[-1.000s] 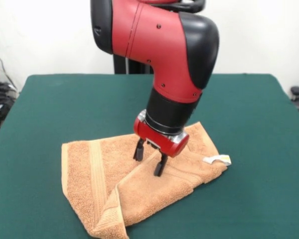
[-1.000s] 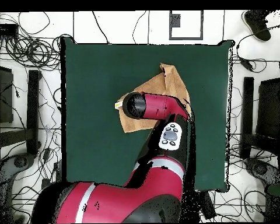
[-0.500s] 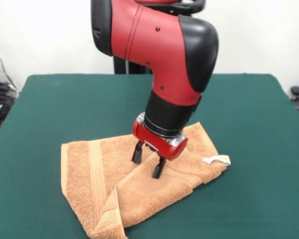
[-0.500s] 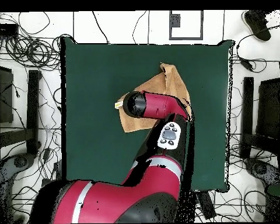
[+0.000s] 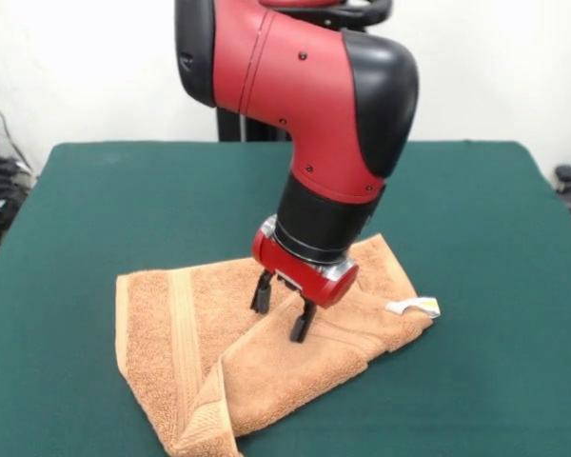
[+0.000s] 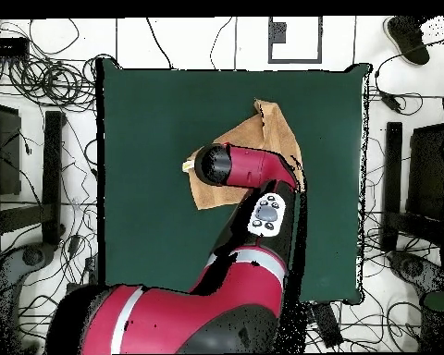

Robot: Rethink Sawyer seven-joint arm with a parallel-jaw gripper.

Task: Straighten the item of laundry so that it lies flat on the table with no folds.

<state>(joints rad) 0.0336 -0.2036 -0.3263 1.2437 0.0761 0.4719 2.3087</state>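
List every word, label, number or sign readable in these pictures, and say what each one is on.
None can be read.
The towel's small white tag: any print is too small to read.
The button pad on the arm: marks too blurred to read.
The gripper and table show no lettering.

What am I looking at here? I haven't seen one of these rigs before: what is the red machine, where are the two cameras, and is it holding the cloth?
The red and black machine is a robot arm. One picture looks across the table at it; the other looks straight down from above. On the dark green tabletop lies an orange-tan towel, folded over itself, with a small white tag at one corner. At the arm's tip is the gripper, two black fingers spread apart, right at the towel's fold. It appears to hold nothing. From above, the arm hides the gripper and much of the towel.
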